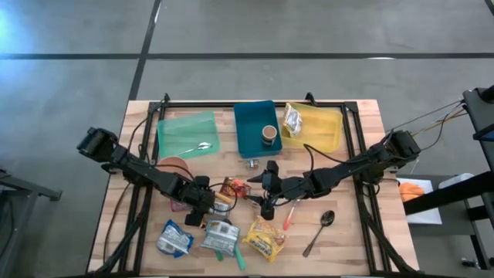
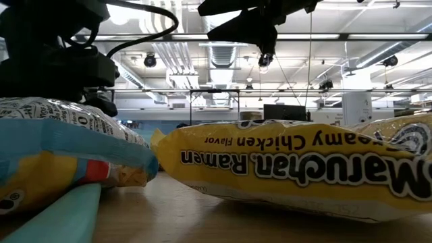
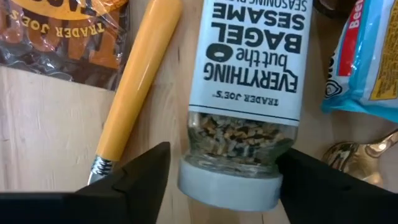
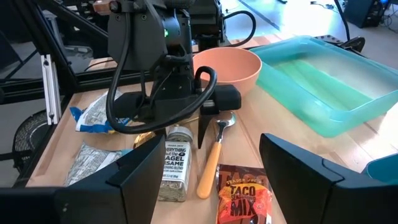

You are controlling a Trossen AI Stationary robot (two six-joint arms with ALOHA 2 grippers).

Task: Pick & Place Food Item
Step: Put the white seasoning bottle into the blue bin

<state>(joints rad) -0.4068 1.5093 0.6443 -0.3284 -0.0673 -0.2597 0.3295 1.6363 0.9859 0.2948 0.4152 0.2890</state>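
A glass seasoning jar (image 3: pixel 249 81) with a white "Everything but the Bagel" label and a grey cap lies on its side on the wooden table (image 1: pixel 363 154), next to an orange-handled spoon (image 3: pixel 140 81). My left gripper (image 3: pixel 227 162) points steeply down over the jar's cap end (image 3: pixel 227 183), open, one finger on each side. My right gripper (image 4: pixel 211 146) hangs open above the table's middle (image 1: pixel 266 185), nothing between its fingers, looking toward the jar (image 4: pixel 174 171) and the left arm. My left gripper straddles the lying jar just behind its cap, fingers from above and across it. One finger (image 3: pixel 143 174) stands a small gap off the glass. The other finger (image 3: pixel 323 180) lies close against the jar's side (image 3: pixel 283 146); whether it touches, I cannot tell.
A taco mix packet (image 4: pixel 244 199), a pink bowl (image 4: pixel 227 65) and blue and silver packets (image 1: pixel 174 238) crowd the jar. A yellow ramen packet (image 1: pixel 265 238) and a metal spoon (image 1: pixel 320 230) lie near the front. Green (image 1: pixel 187 133), blue (image 1: pixel 255 127) and yellow (image 1: pixel 316 127) trays line the far edge.
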